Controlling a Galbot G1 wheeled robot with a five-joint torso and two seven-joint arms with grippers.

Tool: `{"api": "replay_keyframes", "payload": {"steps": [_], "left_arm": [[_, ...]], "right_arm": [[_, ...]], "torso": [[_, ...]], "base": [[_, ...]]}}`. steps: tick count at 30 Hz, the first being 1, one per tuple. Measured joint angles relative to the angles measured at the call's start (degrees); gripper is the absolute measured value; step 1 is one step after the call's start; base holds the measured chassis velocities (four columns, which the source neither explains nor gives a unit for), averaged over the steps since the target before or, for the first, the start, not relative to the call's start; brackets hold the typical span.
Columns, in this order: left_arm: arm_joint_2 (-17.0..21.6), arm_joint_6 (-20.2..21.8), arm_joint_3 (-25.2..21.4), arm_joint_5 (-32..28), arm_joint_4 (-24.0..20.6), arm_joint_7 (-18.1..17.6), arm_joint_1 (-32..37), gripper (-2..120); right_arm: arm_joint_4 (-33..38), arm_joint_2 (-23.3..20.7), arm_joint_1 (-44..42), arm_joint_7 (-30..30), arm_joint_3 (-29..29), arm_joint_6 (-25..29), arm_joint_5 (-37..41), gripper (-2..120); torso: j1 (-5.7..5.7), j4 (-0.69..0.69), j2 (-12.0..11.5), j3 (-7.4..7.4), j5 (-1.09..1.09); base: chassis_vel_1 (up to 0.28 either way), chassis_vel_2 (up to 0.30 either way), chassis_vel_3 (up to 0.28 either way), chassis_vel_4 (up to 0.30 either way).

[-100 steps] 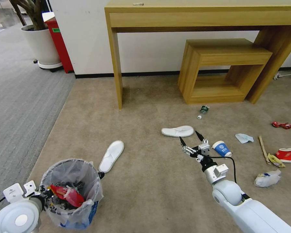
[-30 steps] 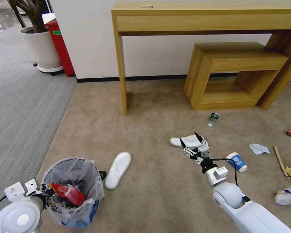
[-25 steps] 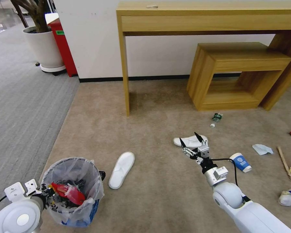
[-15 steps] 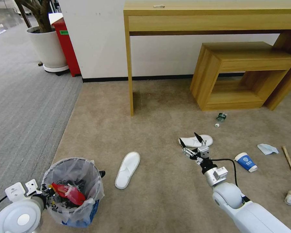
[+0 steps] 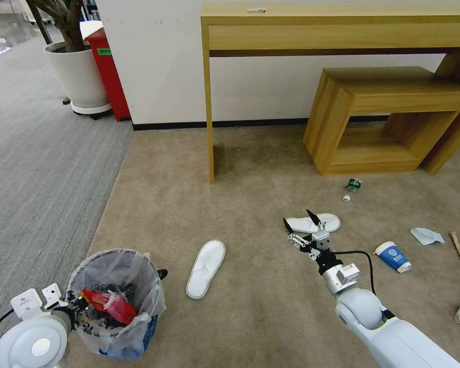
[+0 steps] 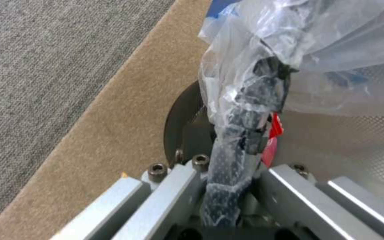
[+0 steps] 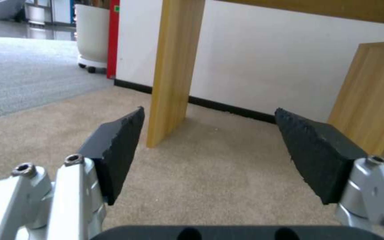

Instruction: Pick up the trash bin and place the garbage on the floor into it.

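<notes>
At lower left of the head view, the left end effector (image 5: 74,306) pinches the wire rim + bag liner of the trash bin (image 5: 115,301), held over the beige floor (image 5: 250,317). Bin looks light but springy, liner slippery, so rim grip seems best. Right end effector (image 5: 301,230) hangs spread near the far white slipper (image 5: 314,223); slippers look soft, floppy w/ thin soles, prob. best nipped at an edge.

Wooden desk (image 5: 337,23) (white wall (image 5: 158,61) behind)

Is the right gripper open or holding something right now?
Open and empty: the right gripper hangs with fingers spread wide, bare carpet between them.
</notes>
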Motion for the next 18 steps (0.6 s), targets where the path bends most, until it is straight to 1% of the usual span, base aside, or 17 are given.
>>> {"api": "replay_keyframes", "payload": {"steps": [4,12,18], "left_arm": [[0.01,-0.01,0.06,0.02,-0.03,0.02,0.00,0],[-0.13,-0.07,0.19,0.11,-0.23,0.11,0.03,0],[-0.25,-0.10,0.17,0.23,-0.38,0.10,0.21,0]], "right_arm": [[0.03,-0.05,-0.11,-0.06,0.04,0.00,-0.03,77],[0.23,-0.21,-0.43,-0.15,0.22,0.11,-0.09,77],[0.35,-0.17,-0.39,-0.17,-0.03,0.30,-0.10,77]], "torso": [[0.00,0.00,0.00,0.00,-0.02],[0.02,-0.01,0.00,0.02,-0.03],[0.02,0.00,-0.01,0.02,-0.02]], "base": [[-0.069,0.095,0.104,-0.109],[-0.141,0.141,0.143,-0.138],[-0.090,0.093,0.093,-0.081]]}}
